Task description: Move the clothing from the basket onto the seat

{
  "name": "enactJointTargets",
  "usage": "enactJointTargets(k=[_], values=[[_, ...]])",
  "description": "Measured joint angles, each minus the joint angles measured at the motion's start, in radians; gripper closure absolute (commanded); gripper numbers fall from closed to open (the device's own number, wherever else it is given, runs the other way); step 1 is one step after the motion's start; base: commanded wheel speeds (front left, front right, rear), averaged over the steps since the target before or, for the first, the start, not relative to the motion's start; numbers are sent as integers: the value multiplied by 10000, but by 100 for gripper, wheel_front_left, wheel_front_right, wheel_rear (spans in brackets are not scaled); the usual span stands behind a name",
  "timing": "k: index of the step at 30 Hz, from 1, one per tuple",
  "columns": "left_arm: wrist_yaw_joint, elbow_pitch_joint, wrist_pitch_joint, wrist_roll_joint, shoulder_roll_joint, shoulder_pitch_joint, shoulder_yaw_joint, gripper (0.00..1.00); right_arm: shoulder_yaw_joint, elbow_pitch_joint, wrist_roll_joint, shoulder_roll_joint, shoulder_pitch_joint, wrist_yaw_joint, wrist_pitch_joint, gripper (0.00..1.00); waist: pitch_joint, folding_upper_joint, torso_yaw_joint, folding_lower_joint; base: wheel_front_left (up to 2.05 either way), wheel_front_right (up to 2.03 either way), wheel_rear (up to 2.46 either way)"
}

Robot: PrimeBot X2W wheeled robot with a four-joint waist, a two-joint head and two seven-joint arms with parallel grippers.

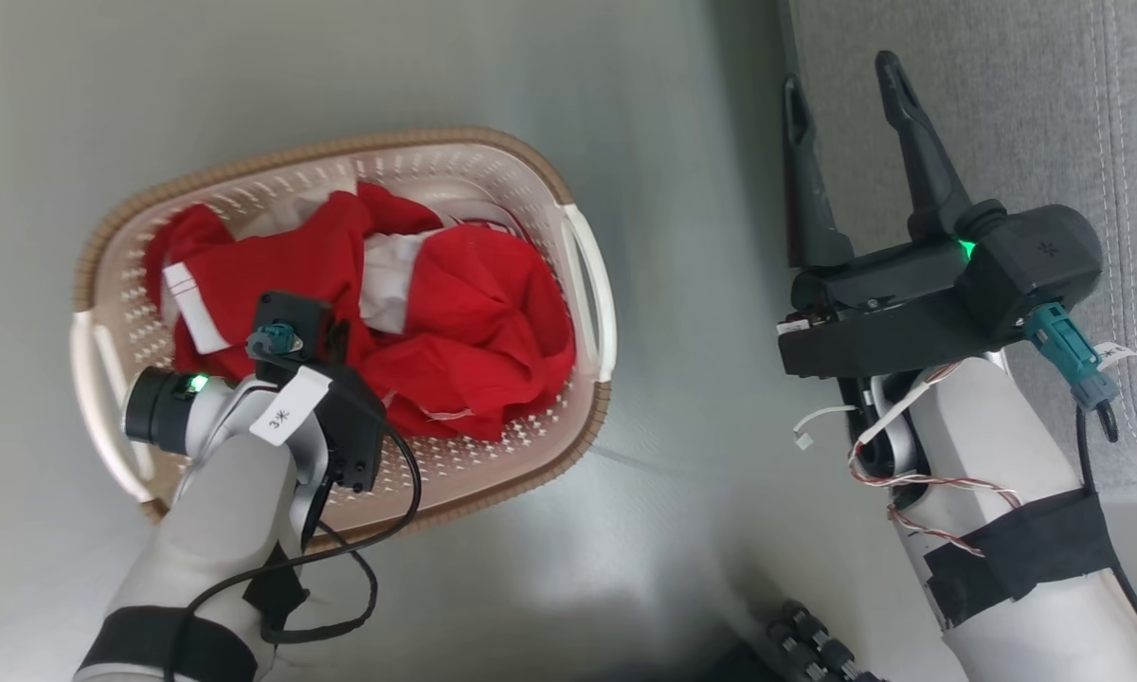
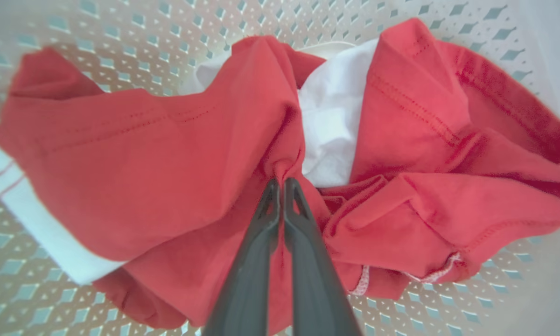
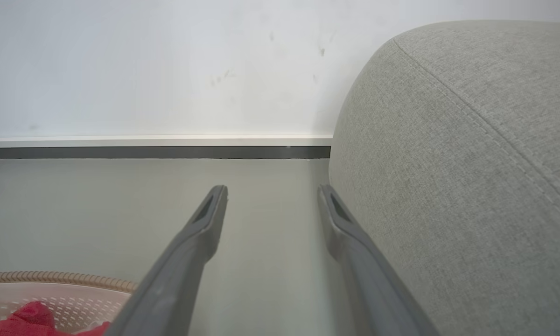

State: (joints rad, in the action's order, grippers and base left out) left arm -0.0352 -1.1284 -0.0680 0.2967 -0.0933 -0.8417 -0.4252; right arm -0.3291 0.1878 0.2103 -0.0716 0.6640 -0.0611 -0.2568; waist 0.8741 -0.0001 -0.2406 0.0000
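The basket (image 1: pixel 417 142) stands on the floor at the left, cream with a brown rim. Inside lies the clothing (image 1: pixel 474 322), crumpled red garments with white trim and a white piece (image 1: pixel 388 275) between them. My left arm (image 1: pixel 246 445) reaches down into the basket. In the left wrist view my left gripper (image 2: pixel 280 179) is shut on a pinched fold of the red clothing (image 2: pixel 144 163), with the white piece (image 2: pixel 331 121) just beyond it and the basket wall (image 2: pixel 121 28) behind. My right gripper (image 1: pixel 839 76) is open and holds nothing beside the edge of the grey seat (image 1: pixel 1004 95).
Bare grey floor (image 1: pixel 682 426) separates the basket from the seat. In the right wrist view my right gripper (image 3: pixel 271 189) points at a white wall with a dark baseboard (image 3: pixel 154 152), the seat (image 3: pixel 471 186) bulging close on its right and the basket (image 3: pixel 60 279) at lower left.
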Motion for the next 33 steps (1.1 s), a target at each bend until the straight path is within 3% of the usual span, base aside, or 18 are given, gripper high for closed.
enactJointTargets(k=[14,33], values=[[-23,100,-1350,297,311,189,297,100,203,493,-148,-403,-301,174,0,0,-1201,0,755,0,0,0,0],[-272,1127,-1814,1267,514,1034,959,100,345,1335,-171,-704,-1297,485,2,0,-3643,0,1839,-1,0,0,0]])
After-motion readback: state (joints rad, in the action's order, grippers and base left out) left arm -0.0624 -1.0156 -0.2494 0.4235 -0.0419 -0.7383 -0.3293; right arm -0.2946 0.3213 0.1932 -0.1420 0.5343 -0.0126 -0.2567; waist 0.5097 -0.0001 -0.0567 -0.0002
